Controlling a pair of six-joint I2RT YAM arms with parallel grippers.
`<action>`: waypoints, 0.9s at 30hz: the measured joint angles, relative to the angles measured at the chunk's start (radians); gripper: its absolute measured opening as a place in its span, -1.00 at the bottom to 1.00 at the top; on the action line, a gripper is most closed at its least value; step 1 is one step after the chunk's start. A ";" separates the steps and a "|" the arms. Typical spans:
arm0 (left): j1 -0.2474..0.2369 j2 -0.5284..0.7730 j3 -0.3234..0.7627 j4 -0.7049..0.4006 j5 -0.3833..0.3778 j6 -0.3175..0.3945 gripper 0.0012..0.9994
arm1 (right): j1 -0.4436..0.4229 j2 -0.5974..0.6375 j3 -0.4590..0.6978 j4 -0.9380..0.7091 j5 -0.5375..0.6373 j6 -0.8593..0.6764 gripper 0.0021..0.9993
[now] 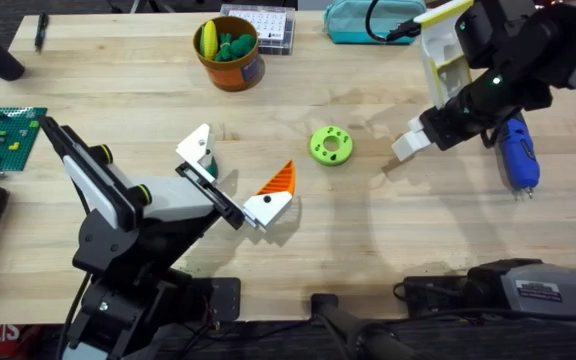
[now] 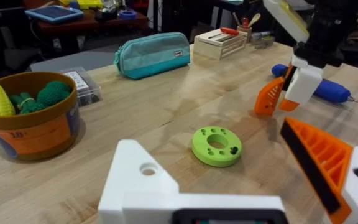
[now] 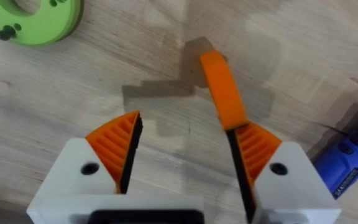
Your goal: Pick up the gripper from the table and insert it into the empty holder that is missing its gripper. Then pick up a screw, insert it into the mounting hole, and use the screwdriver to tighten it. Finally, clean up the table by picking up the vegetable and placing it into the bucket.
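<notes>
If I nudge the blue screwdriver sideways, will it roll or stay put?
The screwdriver lies on its side and its body looks rounded, so it will probably roll a little. The chunky body suggests some weight for its size, so it likely won't travel far.

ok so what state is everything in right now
left gripper: open, empty
right gripper: open, nothing clamped
gripper: against one right fingertip, not gripped
green disc: lying flat, centre hole empty
screwdriver: lying on its side on the table
bucket: upright, vegetables inside
</notes>
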 joint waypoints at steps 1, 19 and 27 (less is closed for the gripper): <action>0.000 0.002 0.002 -0.004 0.000 0.000 0.98 | 0.000 0.000 0.000 0.000 0.001 -0.001 0.64; 0.000 0.003 0.002 -0.012 0.001 0.000 0.98 | 0.000 -0.050 0.071 -0.031 0.132 0.009 0.63; 0.000 0.003 0.002 -0.012 0.001 0.000 0.98 | 0.000 0.070 0.072 0.035 0.113 -0.096 0.63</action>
